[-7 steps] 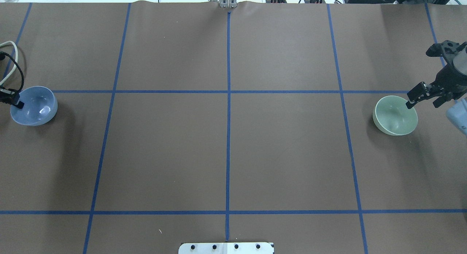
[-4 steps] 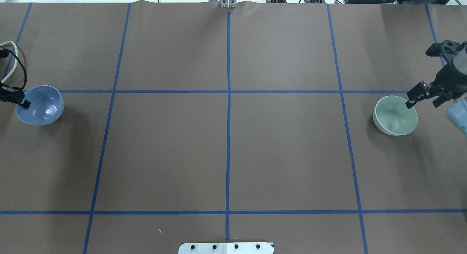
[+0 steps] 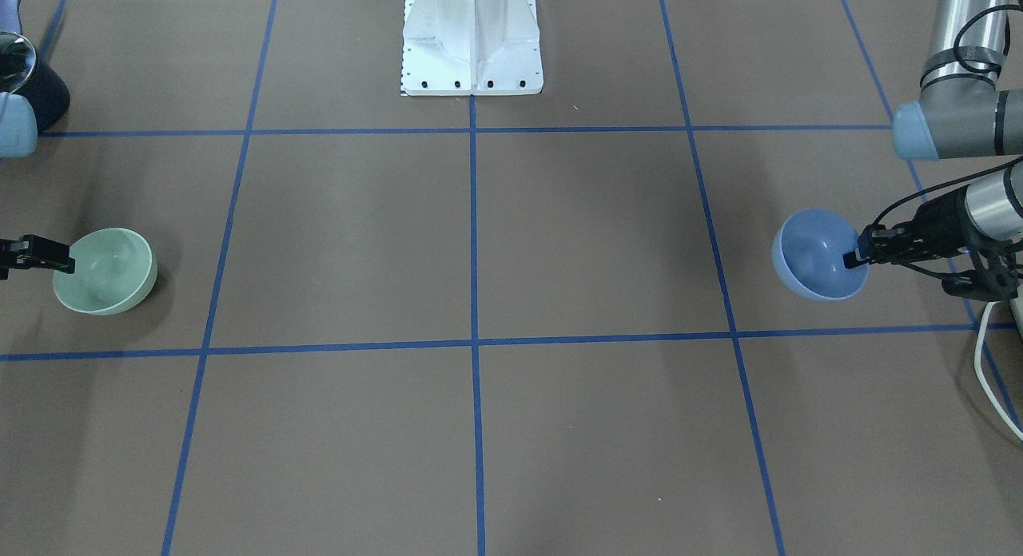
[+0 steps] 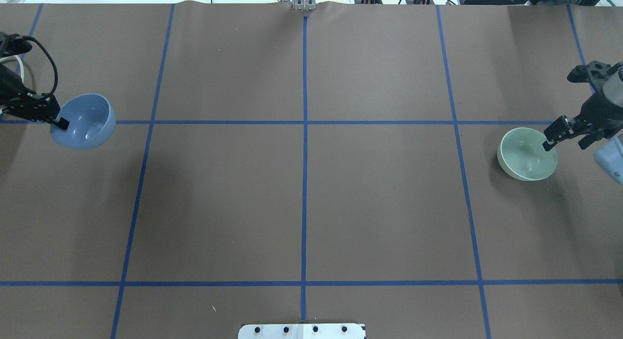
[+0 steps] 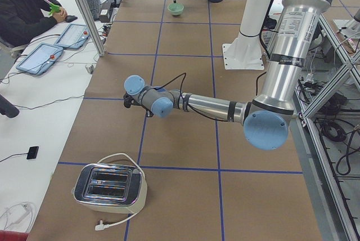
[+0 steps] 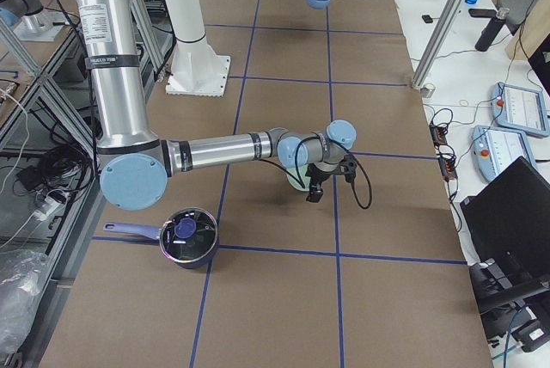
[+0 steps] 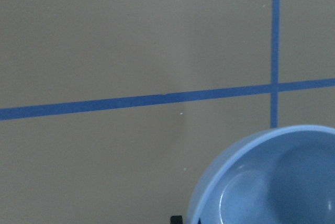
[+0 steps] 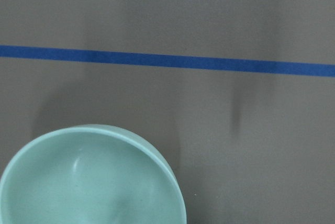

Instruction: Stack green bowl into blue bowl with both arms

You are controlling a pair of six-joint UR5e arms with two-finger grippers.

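Note:
The blue bowl point(image 4: 85, 121) hangs tilted above the table at the far left, its rim pinched by my left gripper point(image 4: 61, 122), which is shut on it. It also shows in the front view point(image 3: 819, 254) and fills the lower right of the left wrist view point(image 7: 272, 182). The green bowl point(image 4: 526, 154) sits on the table at the far right. My right gripper point(image 4: 547, 143) is open at its rim, its fingers still above the bowl. The green bowl also shows in the front view point(image 3: 104, 270) and the right wrist view point(image 8: 89, 182).
The brown table cover carries a blue tape grid point(image 4: 304, 122). The white pedestal point(image 3: 471, 37) stands at the middle of the robot's edge. A toaster point(image 5: 109, 187) stands at the left end and a lidded dark pot point(image 6: 189, 235) at the right end.
My left gripper has lifted the blue bowl and carried it towards the table's middle and farther from the robot. The green bowl has stayed in place; the right gripper has barely shifted.

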